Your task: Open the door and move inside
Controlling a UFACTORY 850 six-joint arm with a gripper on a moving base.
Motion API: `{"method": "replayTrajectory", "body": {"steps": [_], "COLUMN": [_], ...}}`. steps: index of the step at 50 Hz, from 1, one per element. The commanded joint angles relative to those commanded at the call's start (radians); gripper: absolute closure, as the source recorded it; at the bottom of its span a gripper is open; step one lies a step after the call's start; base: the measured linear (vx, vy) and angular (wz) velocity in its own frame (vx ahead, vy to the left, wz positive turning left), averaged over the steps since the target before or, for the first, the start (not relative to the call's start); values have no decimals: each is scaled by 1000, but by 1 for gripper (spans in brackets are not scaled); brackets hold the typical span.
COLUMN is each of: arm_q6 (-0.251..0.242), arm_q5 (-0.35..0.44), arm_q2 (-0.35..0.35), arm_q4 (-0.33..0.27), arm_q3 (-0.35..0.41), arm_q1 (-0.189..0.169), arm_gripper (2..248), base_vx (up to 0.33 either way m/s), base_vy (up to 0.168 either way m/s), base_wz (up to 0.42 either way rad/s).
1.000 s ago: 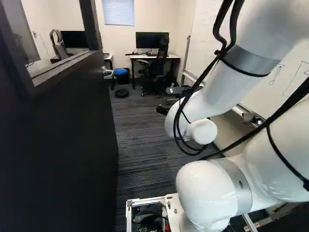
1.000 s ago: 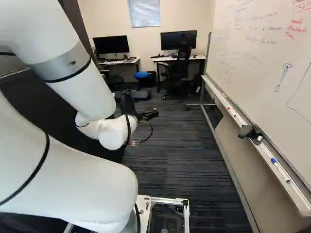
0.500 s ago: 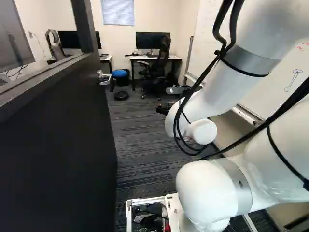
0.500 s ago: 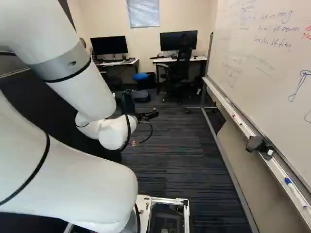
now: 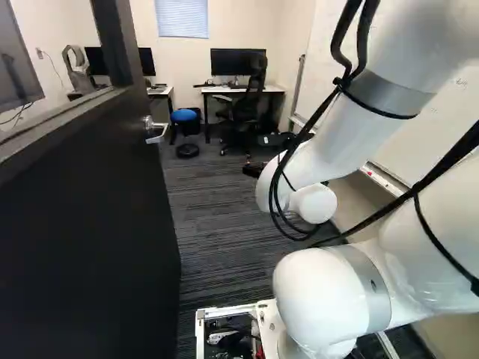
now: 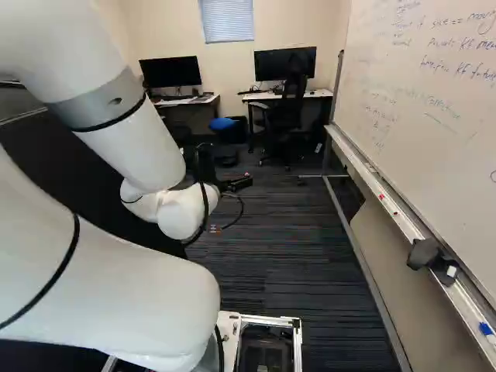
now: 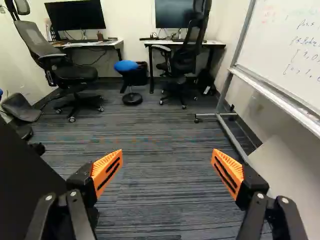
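Dark striped carpet floor [image 7: 165, 130], wheeled office chairs [image 7: 74, 73], blue-topped stool [image 7: 126, 66], desks [image 7: 150, 67], whiteboard stand [image 7: 230, 136] on it

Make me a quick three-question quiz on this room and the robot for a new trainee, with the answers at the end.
1. True or false: the tool has its fingers apart and grips nothing.
2. Multiple choice: what colour is the seat of the stool ahead? A: red. B: blue. C: green.
3. Fill in the blank: the open door stands at the left of the left base view, and the whiteboard at the ___ of the right base view.

Key: 1 true; 2 B; 3 right.
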Motion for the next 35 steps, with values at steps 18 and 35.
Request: {"method": "replayTrajectory", "body": {"steps": [18, 35], "arm_q6": [0, 0], "arm_q5": [0, 0], "arm_q2": [0, 0], "arm_q4": [0, 0], "arm_q3": [0, 0], "arm_q1": [0, 0], "arm_gripper": [3, 3], "base_vx": [204, 232], "base_vy": [-2, -29], "base_wz": [-7, -13]}}
